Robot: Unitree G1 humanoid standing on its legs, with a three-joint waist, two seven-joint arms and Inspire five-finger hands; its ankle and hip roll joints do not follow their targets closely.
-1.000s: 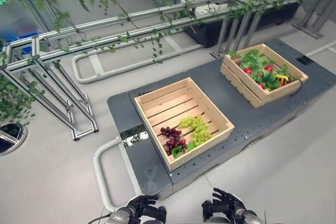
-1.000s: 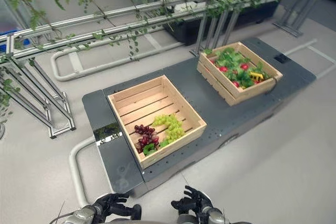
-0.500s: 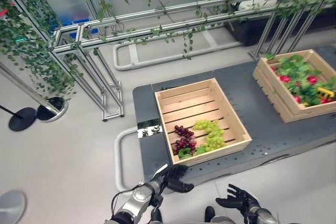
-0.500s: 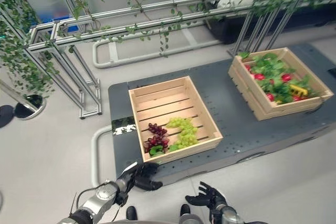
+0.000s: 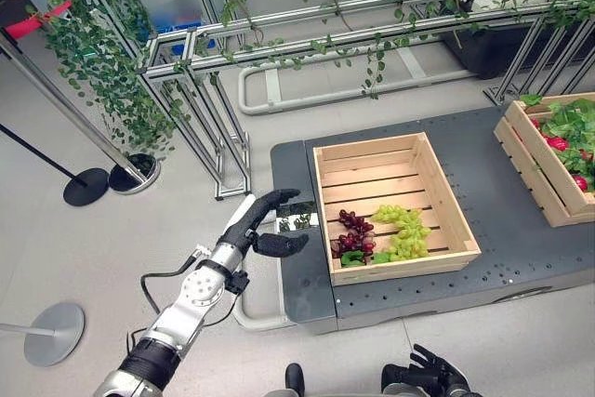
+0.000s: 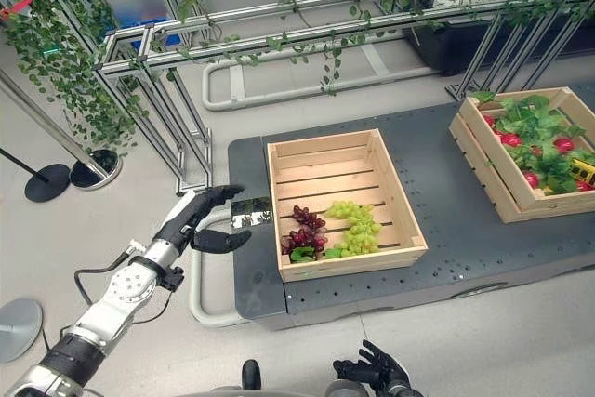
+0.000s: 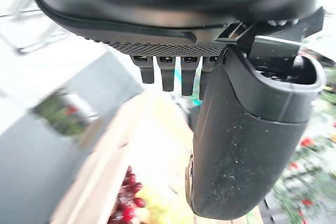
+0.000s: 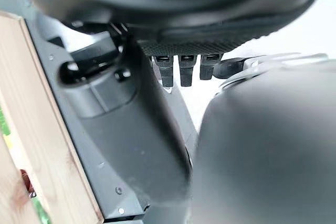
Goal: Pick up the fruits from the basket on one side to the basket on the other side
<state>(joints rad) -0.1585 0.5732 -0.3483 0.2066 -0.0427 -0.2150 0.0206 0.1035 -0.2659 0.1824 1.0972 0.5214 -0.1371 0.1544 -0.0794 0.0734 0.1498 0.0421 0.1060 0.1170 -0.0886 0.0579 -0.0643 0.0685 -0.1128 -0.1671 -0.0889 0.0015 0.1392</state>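
The left hand (image 5: 261, 221) is hovering with its fingers stretched out and thumb apart, gripping nothing, just off the near crate's (image 5: 395, 204) outer wall. Just beyond its fingertips, inside that crate, the dark red grapes (image 5: 350, 230) are lying against the green grapes (image 5: 402, 230). Farther along the dark surface (image 5: 487, 183), the far crate (image 6: 521, 148) is holding leafy greens and red fruit. The right hand (image 6: 374, 371) is hanging low, fingers loosely spread and empty.
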